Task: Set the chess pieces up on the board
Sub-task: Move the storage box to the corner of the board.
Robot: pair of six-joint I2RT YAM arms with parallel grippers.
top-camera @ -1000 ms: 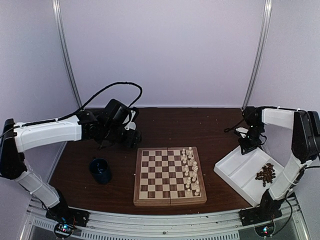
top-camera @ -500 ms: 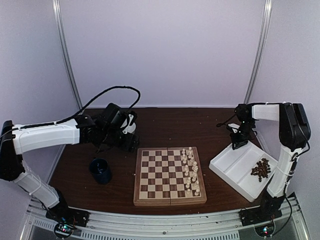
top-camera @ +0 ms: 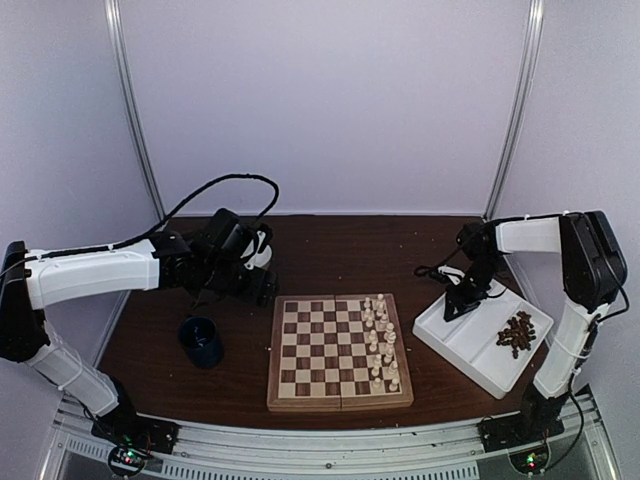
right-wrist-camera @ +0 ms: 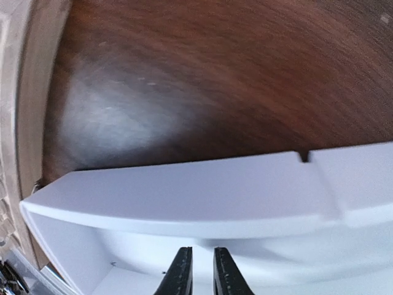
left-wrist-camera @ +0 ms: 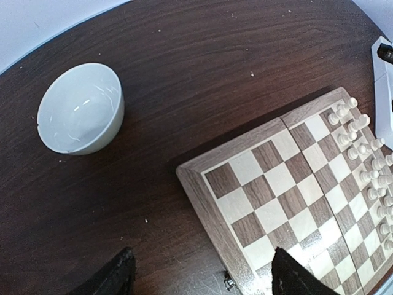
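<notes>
1. R gripper (right-wrist-camera: 201, 257): fingers almost pressed together, only a thin slit between the tips, nothing seen in the slit.
2. R gripper posn: over the compartment of the white tray (top-camera: 447, 346) nearest the board. The tips are low inside it. Wrist view is blurred, so contact w/ the tray floor cannot be told.
3. L gripper (left-wrist-camera: 202, 278): fingers spread wide, holding nothing. It hangs above the table (left-wrist-camera: 202, 67) at the far-left corner of the board (top-camera: 310, 350).
4. Board: flat at table centre, between the two arms.
5. Cream pieces (top-camera: 380, 345): upright, approx. two files along the board's R side.
6. Dark pieces (top-camera: 517, 335): heaped in the tray's other compartment, apart from the R gripper.
7. Misc.: white bowl (left-wrist-camera: 80, 110) beyond the board's far-left corner; blue cup (top-camera: 202, 341) left of the board.
</notes>
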